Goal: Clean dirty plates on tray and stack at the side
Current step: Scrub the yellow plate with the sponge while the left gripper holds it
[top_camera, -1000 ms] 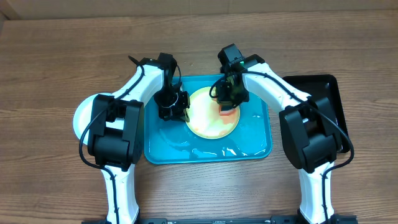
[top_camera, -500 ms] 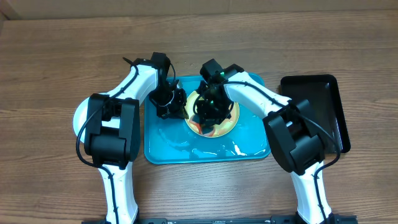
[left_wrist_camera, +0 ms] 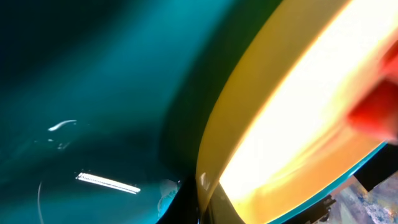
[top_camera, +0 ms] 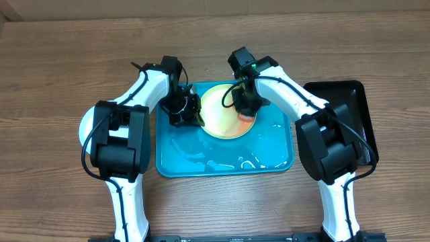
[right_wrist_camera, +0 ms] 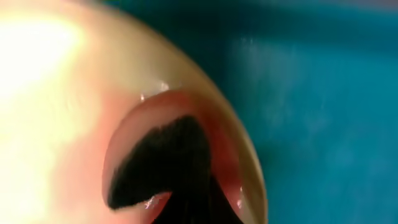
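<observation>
**Both grippers on 1 plate in the blue tray**

You have 1 yellow-green plate (top_camera: 218,115) lying in the far half of the turquoise tray (top_camera: 201,160), and both arms meet over it. Your left gripper (top_camera: 191,115) is clamped on the plate's left rim. Your right gripper (top_camera: 246,109) is closed around an orange-red block (top_camera: 247,117), which it presses onto the right side of the plate. Wet streaks glint on the tray floor nearer you. The black tray (top_camera: 349,101) sits just right of the blue one. A pale round plate (top_camera: 85,128) lies on the table (top_camera: 60,60), mostly hidden under your left arm.
</observation>
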Action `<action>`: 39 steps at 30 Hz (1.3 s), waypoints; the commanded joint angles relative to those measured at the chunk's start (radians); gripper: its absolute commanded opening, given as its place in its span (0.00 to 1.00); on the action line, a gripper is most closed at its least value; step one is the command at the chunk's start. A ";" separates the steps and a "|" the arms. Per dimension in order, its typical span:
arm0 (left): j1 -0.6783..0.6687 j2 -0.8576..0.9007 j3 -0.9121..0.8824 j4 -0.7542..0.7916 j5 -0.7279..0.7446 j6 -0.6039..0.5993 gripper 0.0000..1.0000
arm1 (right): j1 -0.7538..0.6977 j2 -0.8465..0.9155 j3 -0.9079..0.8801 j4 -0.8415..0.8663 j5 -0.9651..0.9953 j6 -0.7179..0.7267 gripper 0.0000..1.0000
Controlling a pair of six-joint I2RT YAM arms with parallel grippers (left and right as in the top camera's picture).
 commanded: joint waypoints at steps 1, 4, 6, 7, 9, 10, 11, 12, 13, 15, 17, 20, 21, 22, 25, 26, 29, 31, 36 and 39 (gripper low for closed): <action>0.020 0.054 -0.020 0.005 -0.115 0.039 0.04 | 0.004 0.029 -0.006 0.076 -0.067 -0.003 0.04; 0.020 0.054 -0.020 0.002 -0.115 0.038 0.04 | 0.020 0.034 -0.006 0.119 -0.251 -0.002 0.04; 0.020 0.054 -0.020 0.002 -0.115 0.038 0.04 | 0.033 0.041 -0.006 0.132 -0.350 -0.001 0.04; 0.020 0.054 -0.020 0.002 -0.115 0.038 0.04 | 0.040 0.044 -0.006 0.131 -0.388 -0.001 0.04; 0.020 0.054 -0.020 0.002 -0.115 0.038 0.04 | 0.061 0.051 -0.006 0.111 -0.453 -0.002 0.04; 0.020 0.054 -0.020 0.002 -0.115 0.038 0.04 | 0.069 0.051 -0.006 0.096 -0.462 -0.003 0.04; 0.020 0.054 -0.020 0.002 -0.116 0.038 0.04 | 0.075 0.051 -0.006 0.080 -0.462 -0.003 0.04; 0.020 0.054 -0.020 0.002 -0.116 0.038 0.04 | 0.080 0.051 -0.006 0.061 -0.462 -0.005 0.04; 0.020 0.054 -0.020 0.002 -0.116 0.038 0.04 | 0.082 0.051 -0.006 0.043 -0.462 -0.006 0.04; 0.020 0.054 -0.020 0.002 -0.116 0.038 0.04 | 0.082 0.051 -0.006 0.003 -0.457 -0.006 0.04; 0.020 0.054 -0.020 0.002 -0.119 0.038 0.04 | 0.069 0.051 -0.006 -0.047 -0.425 -0.006 0.04; 0.020 0.054 -0.020 -0.002 -0.159 0.038 0.04 | 0.026 0.036 -0.004 -0.146 -0.245 -0.004 0.04; 0.020 0.054 -0.020 -0.002 -0.168 0.038 0.04 | 0.013 0.028 -0.004 -0.168 -0.179 0.000 0.04; 0.020 0.054 -0.020 -0.003 -0.178 0.038 0.04 | 0.003 0.018 -0.004 -0.183 -0.124 0.006 0.04; 0.020 0.053 -0.018 -0.002 -0.216 0.038 0.04 | -0.024 -0.032 -0.004 -0.189 0.080 0.057 0.04; 0.020 0.053 -0.014 -0.003 -0.227 0.038 0.04 | -0.024 -0.052 -0.004 -0.168 0.119 0.056 0.04; 0.015 0.051 -0.006 -0.003 -0.253 0.038 0.04 | -0.021 -0.090 -0.004 -0.109 0.146 0.054 0.04; 0.012 0.042 0.000 -0.003 -0.254 0.038 0.04 | -0.016 -0.115 -0.004 -0.064 0.143 0.055 0.04; 0.011 -0.058 0.000 -0.005 -0.326 0.016 0.04 | -0.021 -0.199 0.048 -0.019 0.036 0.087 0.04; 0.011 -0.143 0.000 -0.013 -0.368 0.015 0.04 | -0.040 -0.253 0.094 -0.032 -0.037 0.101 0.04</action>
